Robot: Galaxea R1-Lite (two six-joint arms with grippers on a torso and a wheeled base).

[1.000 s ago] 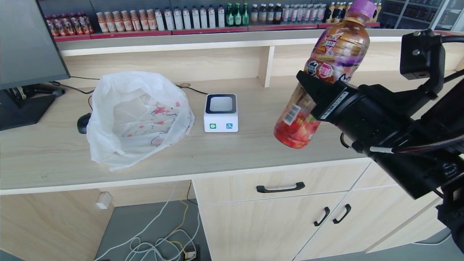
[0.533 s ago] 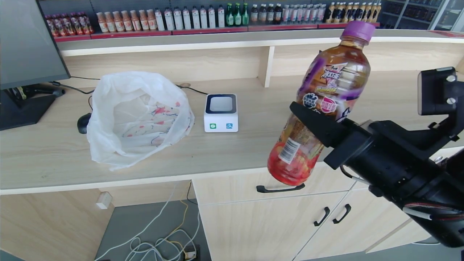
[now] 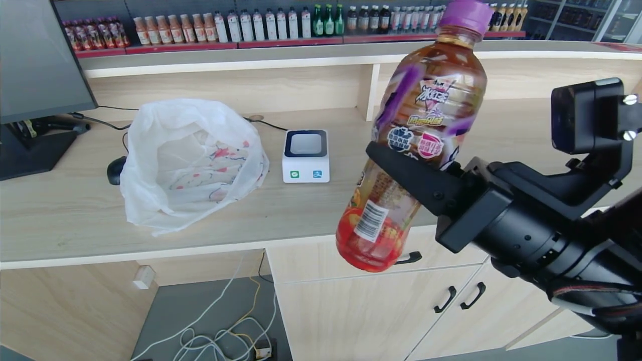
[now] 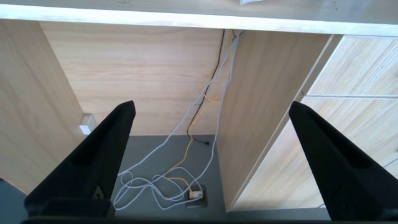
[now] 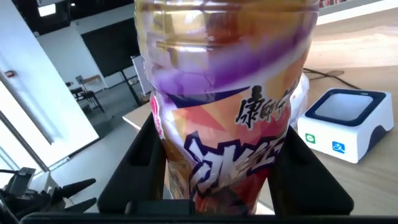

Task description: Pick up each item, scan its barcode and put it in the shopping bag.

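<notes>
Left gripper is spread wide and empty, higher than the counter top and out in front of it. Shopping bag sits toward the counter's left end, scanner just right of it. Right gripper is clamped round the bottle, near upright and cap up over the front edge, so the scanner's off to its left and further back. Head view catches the barcode low down; right wrist view gives the label with the scanner beyond.
</notes>
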